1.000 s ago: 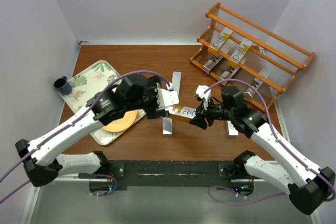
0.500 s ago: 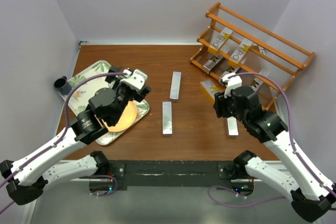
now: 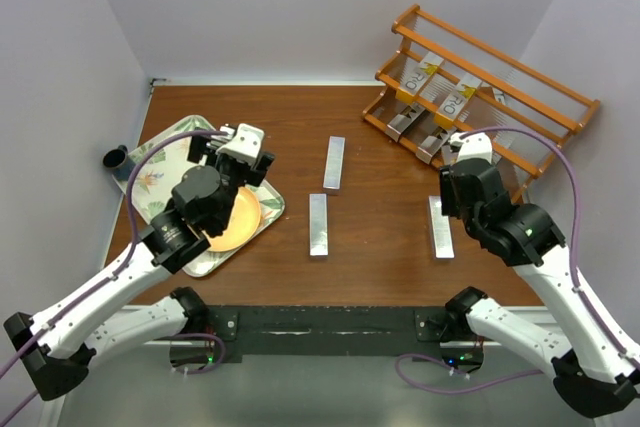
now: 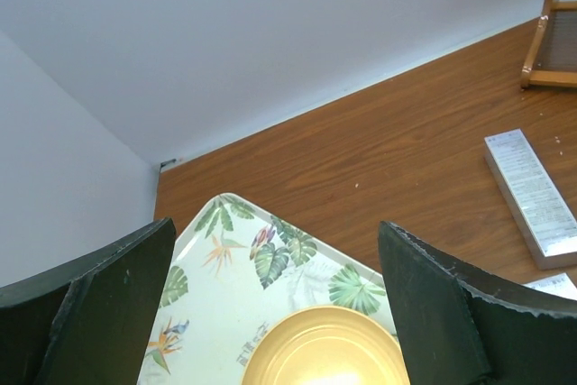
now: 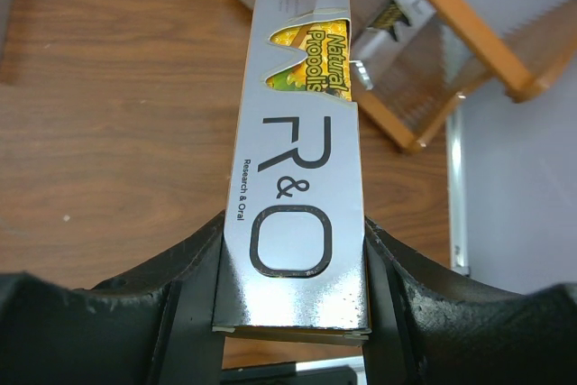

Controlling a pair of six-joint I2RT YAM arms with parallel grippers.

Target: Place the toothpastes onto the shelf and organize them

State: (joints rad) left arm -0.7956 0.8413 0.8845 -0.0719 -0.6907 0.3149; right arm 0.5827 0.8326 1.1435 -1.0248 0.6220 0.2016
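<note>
My right gripper [image 3: 462,150] is shut on a silver toothpaste carton [image 5: 297,169] with a yellow end and dark "R&O" lettering. It holds the carton just in front of the low rail of the orange-brown wooden shelf [image 3: 500,87], which also shows in the right wrist view [image 5: 460,29]. My wrist hides most of that carton in the top view. Several cartons [image 3: 452,99] lie on the shelf tiers. Three cartons lie on the table [image 3: 334,163], [image 3: 318,224], [image 3: 440,227]. My left gripper [image 3: 238,142] is open and empty above the tray; its fingers [image 4: 451,313] frame the yellow plate.
A leaf-patterned tray [image 3: 170,152] with a yellow plate [image 3: 235,222] sits at the left; both show in the left wrist view, tray [image 4: 225,250] and plate [image 4: 325,349]. A dark blue cup [image 3: 118,159] stands by the left wall. Walls close in the sides and back.
Both grippers held one carton mid-table. The left let go and drew back over the tray. The right carried the carton right and back to the shelf's lower tier.
</note>
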